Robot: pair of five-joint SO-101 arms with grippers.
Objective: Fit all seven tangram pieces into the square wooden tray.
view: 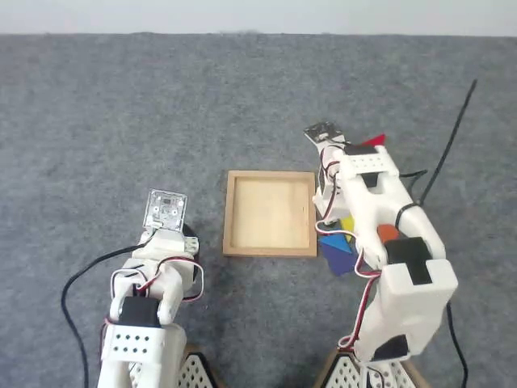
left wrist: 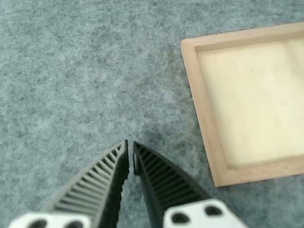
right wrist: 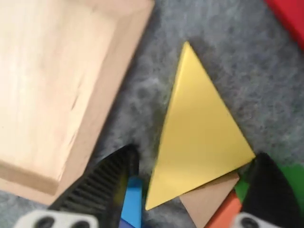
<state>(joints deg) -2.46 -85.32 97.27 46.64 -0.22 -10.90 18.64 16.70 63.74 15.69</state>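
Tray (view: 270,212): bare wood floor; pieces (view: 338,250) lie outside.
Left claw (left wrist: 129,145): pinched together over carpet (left wrist: 71,71).
Right claw (right wrist: 194,156): wide, straddling yellow triangle (right wrist: 199,118).

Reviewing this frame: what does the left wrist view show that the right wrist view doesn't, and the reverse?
Left wrist view: the left hand, shut, over grey mat beside a corner of the tray.
Right wrist view: the right hand, open, its fingers on either side of a yellow triangle, with a red piece, blue piece, tan piece, orange piece and green piece around it.
Both: the tray, with no piece in the part seen, and the mat.
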